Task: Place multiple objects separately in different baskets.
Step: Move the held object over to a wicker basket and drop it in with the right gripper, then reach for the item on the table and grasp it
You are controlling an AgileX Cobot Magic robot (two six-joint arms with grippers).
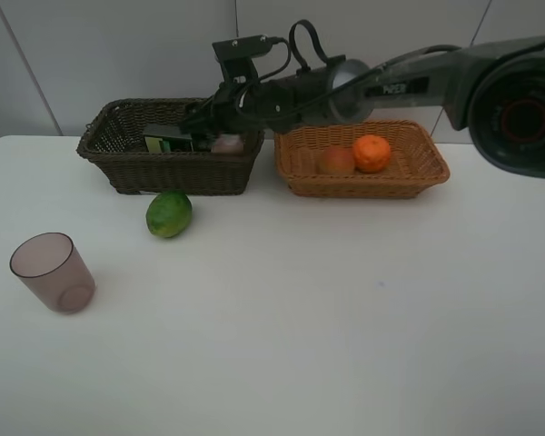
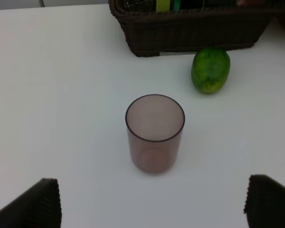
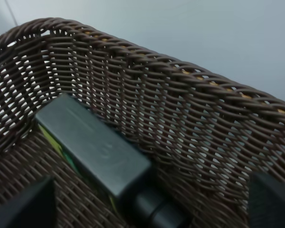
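Note:
The dark brown basket holds the black pump bottle with its green label and the pink bottle. My right gripper reaches across into that basket. In the right wrist view it is open, and the black bottle lies free on the basket floor between the spread fingers. The orange and the peach rest in the light tan basket. The lime and the purple-brown cup stand on the table. My left gripper is open, well above and back from the cup.
The white table runs to a wall behind the baskets. The right arm stretches over the tan basket's back rim. In the left wrist view the lime lies beside the dark basket. The left arm is out of the high view.

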